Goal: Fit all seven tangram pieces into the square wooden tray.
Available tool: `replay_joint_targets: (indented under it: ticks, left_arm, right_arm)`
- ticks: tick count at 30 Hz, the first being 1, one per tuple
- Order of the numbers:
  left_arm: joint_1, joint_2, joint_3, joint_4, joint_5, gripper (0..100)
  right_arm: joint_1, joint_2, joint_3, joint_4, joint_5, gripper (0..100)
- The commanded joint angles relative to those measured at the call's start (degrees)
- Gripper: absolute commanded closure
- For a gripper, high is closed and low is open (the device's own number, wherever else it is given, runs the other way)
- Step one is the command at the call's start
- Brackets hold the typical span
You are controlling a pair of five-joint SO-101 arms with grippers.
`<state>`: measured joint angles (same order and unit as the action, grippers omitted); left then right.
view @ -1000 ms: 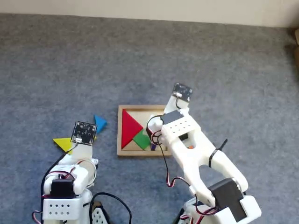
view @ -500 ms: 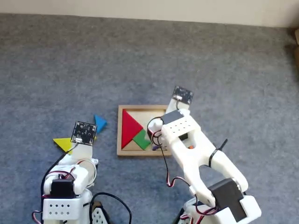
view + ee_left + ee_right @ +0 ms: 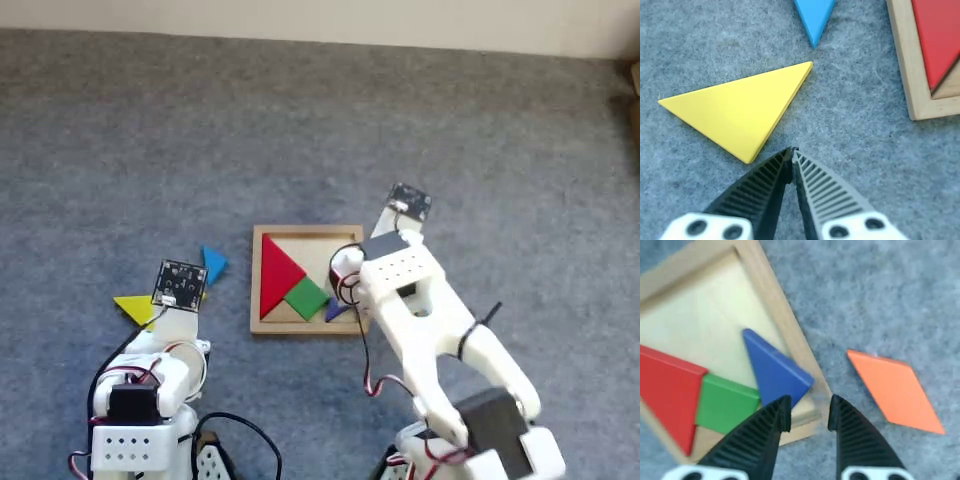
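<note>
The right arm stretched from the near right corner toward the tray's right edge, its hand (image 3: 809, 405) pointing down with the two fingers spread and nothing between them. The left arm sat folded at the near left, its hand (image 3: 792, 150) lowered close to the surface with the fingers pressed together, holding nothing.

The surface (image 3: 450, 130) was a grey, felt-like cover, and a pale strip of wall ran along the far edge.

The square wooden tray (image 3: 256, 280) lay near the middle. Inside it, a red triangle (image 3: 277, 275) filled the left part, a green square (image 3: 306, 297) touched its right side, and a dark blue triangle (image 3: 772, 371) lay in the near right corner, one tip reaching the rim, just beyond the right hand's fingertips. An orange parallelogram (image 3: 895, 390) lay on the felt outside the tray, near that hand. Left of the tray, a yellow triangle (image 3: 740, 112) lay just beyond the left hand's tips, and a light blue triangle (image 3: 214, 263) lay farther off.
</note>
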<state>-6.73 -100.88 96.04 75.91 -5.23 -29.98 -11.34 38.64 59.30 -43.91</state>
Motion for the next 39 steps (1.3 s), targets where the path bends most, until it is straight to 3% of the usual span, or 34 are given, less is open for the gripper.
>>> replay_joint_targets:
  ticks: [1,6,18,27,39]
  left_arm:
    - [-0.7,-2.0,1.3,0.6,-0.7,99]
    - [-0.7,-2.0,1.3,0.6,-0.7,99]
    - [-0.7,-2.0,1.3,0.6,-0.7,99]
    - [-0.7,-2.0,1.3,0.6,-0.7,99]
    - [-0.7,-2.0,1.3,0.6,-0.7,99]
  right_arm:
    - [1.5,-11.1,-0.2,0.6,6.7,86.9]
    - [4.3,-19.7,-0.1,-1.0,11.6,99.4]
    - [5.7,-9.5,8.4,-16.4,16.7,99.5]
    - [5.3,-4.4,9.1,-15.8,16.8,99.5]
    - [0.3,-4.4,8.9,-5.5,16.9,99.5]
